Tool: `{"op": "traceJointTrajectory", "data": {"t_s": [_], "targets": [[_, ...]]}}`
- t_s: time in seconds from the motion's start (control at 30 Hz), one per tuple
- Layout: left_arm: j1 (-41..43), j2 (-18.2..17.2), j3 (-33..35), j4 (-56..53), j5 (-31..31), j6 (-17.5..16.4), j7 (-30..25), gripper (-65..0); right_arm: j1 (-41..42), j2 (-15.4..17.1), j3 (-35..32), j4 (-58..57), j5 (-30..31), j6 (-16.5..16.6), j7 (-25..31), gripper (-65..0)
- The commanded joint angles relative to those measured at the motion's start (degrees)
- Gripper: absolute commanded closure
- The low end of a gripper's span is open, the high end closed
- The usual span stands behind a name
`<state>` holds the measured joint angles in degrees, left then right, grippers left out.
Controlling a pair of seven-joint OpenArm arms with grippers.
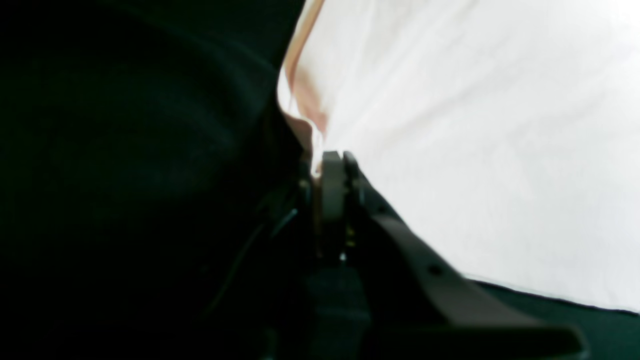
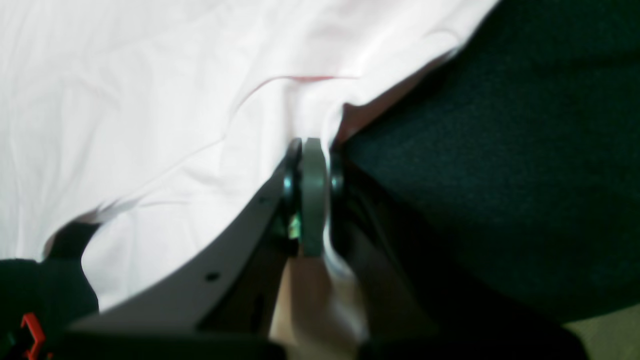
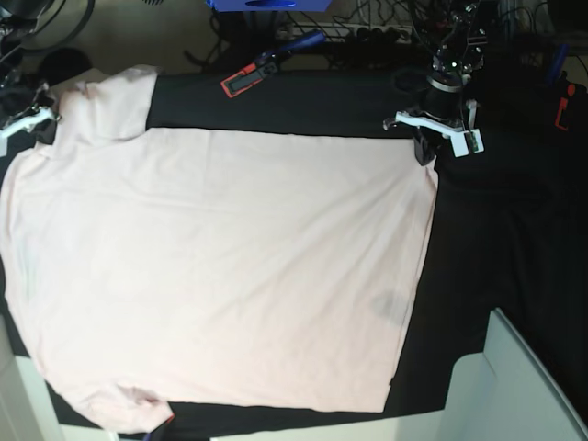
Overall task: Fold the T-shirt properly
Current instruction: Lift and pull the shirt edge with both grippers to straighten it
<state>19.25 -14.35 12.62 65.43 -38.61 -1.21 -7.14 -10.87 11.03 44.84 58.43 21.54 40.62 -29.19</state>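
The pale pink T-shirt [image 3: 220, 266] lies spread flat, plain side up, on the black table cloth [image 3: 496, 230]. In the base view my left gripper [image 3: 424, 150] sits at the shirt's far right corner. The left wrist view shows this gripper [image 1: 334, 157] shut, with the T-shirt's [image 1: 475, 150] edge pinched between its fingers. My right gripper [image 3: 43, 129] is at the far left, beside the sleeve. In the right wrist view it [image 2: 311, 145] is shut on a bunched fold of the T-shirt [image 2: 125, 100].
An orange and black clamp [image 3: 241, 81] with a blue handle lies at the table's back edge, with cables behind it. A red clip [image 3: 562, 115] is at the far right. A white panel [image 3: 524, 386] stands at the front right corner.
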Motion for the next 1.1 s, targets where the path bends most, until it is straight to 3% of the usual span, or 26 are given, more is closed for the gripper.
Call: {"op": "traceJointTrajectory", "data": {"t_s": [0.0,0.17,1.07], "targets": [[1.72,-0.38,-0.09,-0.42,-0.03,1.34,4.45,0.0,-0.60,0.71,1.45,0.25,-1.54,-0.62,-1.45,0.0],[1.99,-0.38,-0.09,-0.42,-0.03,1.34,4.37,0.0,-1.21,0.89,4.70,0.25,-1.54,-0.62,-1.62,0.0],[8.05,-2.31,-0.09,4.33,-0.03,1.43,4.37,0.0,-5.17,0.53,4.87,4.11,-1.28,-0.62,-1.80,0.0]]}}
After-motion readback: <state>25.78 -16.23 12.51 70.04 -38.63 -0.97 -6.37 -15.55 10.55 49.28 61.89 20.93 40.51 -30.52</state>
